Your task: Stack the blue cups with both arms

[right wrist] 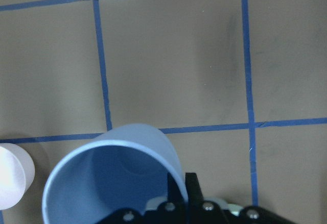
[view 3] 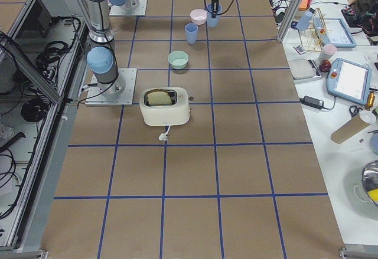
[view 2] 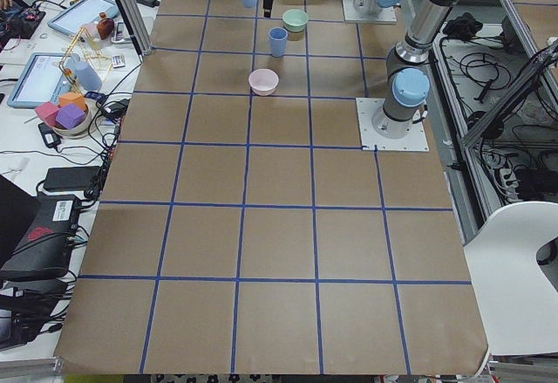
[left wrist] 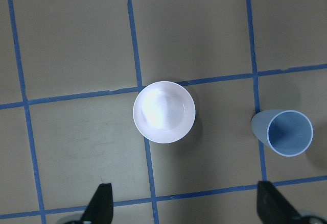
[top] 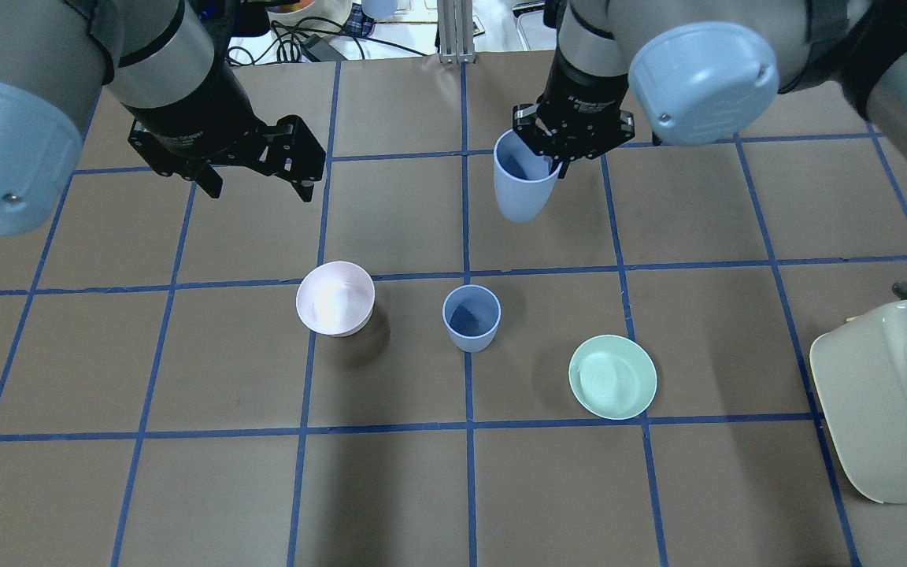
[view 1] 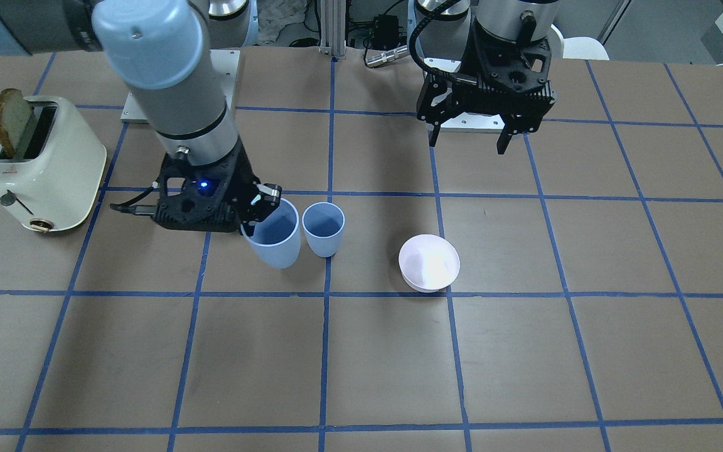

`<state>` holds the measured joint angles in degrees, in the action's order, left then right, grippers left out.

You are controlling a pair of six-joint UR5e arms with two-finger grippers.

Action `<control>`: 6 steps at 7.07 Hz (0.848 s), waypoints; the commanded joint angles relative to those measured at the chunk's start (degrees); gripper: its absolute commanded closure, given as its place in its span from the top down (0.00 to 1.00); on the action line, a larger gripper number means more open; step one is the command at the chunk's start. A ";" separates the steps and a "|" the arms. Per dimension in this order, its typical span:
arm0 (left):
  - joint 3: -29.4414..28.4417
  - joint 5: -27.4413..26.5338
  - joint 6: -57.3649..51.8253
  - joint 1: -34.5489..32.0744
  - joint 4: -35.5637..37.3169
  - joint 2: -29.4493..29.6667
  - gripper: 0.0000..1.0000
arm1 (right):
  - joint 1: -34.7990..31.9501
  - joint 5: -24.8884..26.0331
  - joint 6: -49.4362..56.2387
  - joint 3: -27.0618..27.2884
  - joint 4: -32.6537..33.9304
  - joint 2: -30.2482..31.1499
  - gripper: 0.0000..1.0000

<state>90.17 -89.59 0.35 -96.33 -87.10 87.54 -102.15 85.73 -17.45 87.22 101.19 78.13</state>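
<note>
My right gripper [top: 554, 161] is shut on the rim of one blue cup [top: 524, 187] and holds it tilted above the table; it also shows in the front view [view 1: 273, 235] and fills the lower left of the right wrist view [right wrist: 112, 183]. The other blue cup [top: 471, 317] stands upright on the table near the middle, just beside the held one in the front view [view 1: 324, 229]. My left gripper [top: 260, 189] is open and empty, raised above the table; its wrist view shows the standing cup [left wrist: 286, 132] to the right of its fingers [left wrist: 99, 206].
A pale pink bowl [top: 335, 298] stands left of the standing cup, and a mint-green bowl [top: 612, 376] stands to its right. A cream toaster [view 1: 41, 163] with a slice of toast [view 1: 11, 119] sits at the table's right end.
</note>
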 commanded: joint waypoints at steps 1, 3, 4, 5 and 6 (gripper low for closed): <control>0.00 0.02 0.00 0.00 0.00 0.00 1.00 | -3.49 -0.03 -5.04 5.92 4.07 1.06 0.00; 0.00 0.02 0.00 0.00 0.00 0.00 1.00 | -4.46 -0.21 -6.18 8.13 6.03 1.14 0.00; 0.00 -0.06 0.00 0.00 0.00 0.00 1.00 | -4.64 -0.12 -6.80 8.14 6.21 1.58 0.00; 0.00 -0.06 0.00 0.00 0.00 0.00 1.00 | -5.60 -0.03 -7.68 8.58 5.87 2.45 0.00; 0.00 -0.06 0.00 0.00 0.00 0.00 1.00 | -6.30 -0.12 -8.12 9.54 6.04 2.64 0.00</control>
<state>90.18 -89.64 0.35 -96.33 -87.10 87.54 -107.59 85.63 -24.87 95.87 107.13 80.31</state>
